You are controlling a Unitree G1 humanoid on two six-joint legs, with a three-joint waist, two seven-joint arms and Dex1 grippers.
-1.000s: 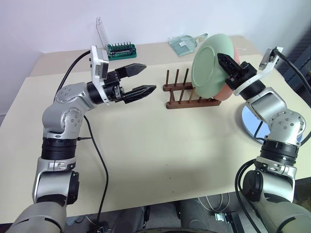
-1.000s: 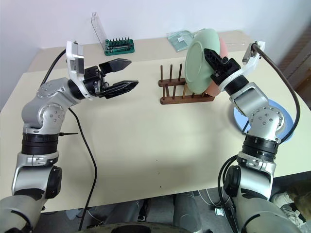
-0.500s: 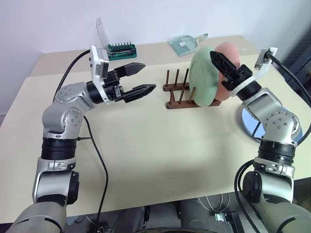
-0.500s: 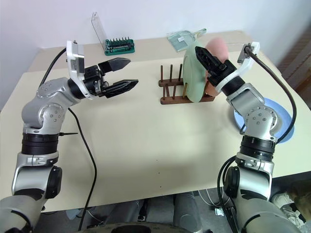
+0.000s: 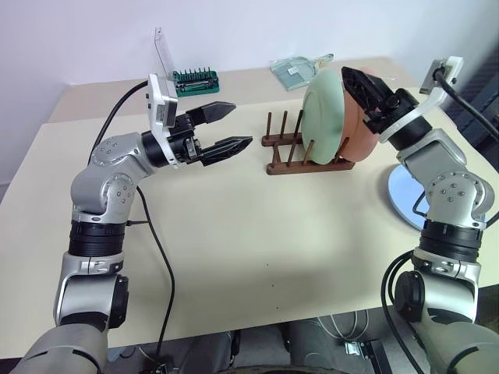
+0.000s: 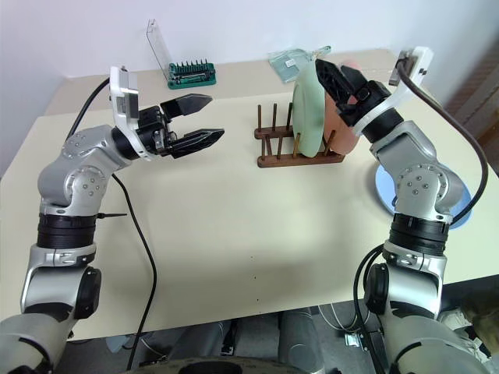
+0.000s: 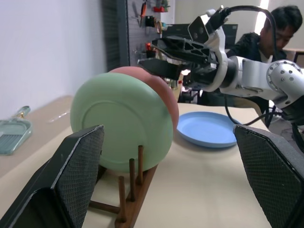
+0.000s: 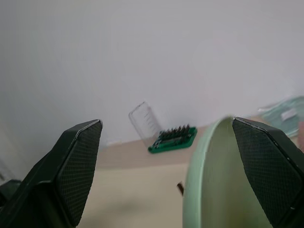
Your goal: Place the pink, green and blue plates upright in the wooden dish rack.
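Observation:
The pale green plate (image 5: 323, 117) stands on edge between the pegs of the wooden dish rack (image 5: 290, 153). It leans back against the pink plate (image 5: 360, 134), which stands behind it in the rack. Just above their top edges my right gripper (image 5: 360, 86) hovers open, with nothing in it. The blue plate (image 5: 401, 195) lies flat on the table at the right, partly hidden by my right arm. Left of the rack, my left gripper (image 5: 238, 125) is open and empty and points at it. The left wrist view shows the green plate (image 7: 121, 126), the pink plate (image 7: 167, 95) and the blue plate (image 7: 209, 129).
A green bit set with a clear lid (image 5: 195, 78) and a pale green dustpan (image 5: 300, 68) lie at the table's far edge. A black cable (image 5: 152, 234) hangs from my left arm across the table. A person (image 7: 278, 26) sits beyond the table.
My right gripper opened, let go of the green plate and rose a little. The plate tipped from tilted to standing in the rack against the pink one. The left arm kept still.

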